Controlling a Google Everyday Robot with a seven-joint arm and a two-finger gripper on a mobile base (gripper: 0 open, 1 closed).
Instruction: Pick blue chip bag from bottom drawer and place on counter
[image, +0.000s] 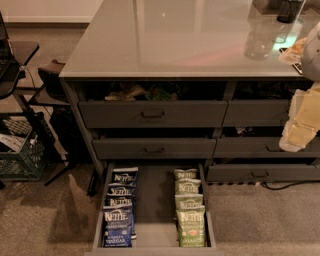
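The bottom drawer is pulled out at the foot of the cabinet. Several blue chip bags stand in a row along its left side, the front one showing "VINEGAR". Several green Kettle bags stand in a row along its right side, with a bare strip of floor between the rows. The glossy light grey counter spans the top. My gripper, pale and yellowish, hangs at the right edge in front of the upper right drawers. It is high above and to the right of the open drawer and holds nothing.
Two upper left drawers are slightly open with snacks showing inside. Dark objects sit at the counter's far right. A black stand and a green crate are on the carpet at left.
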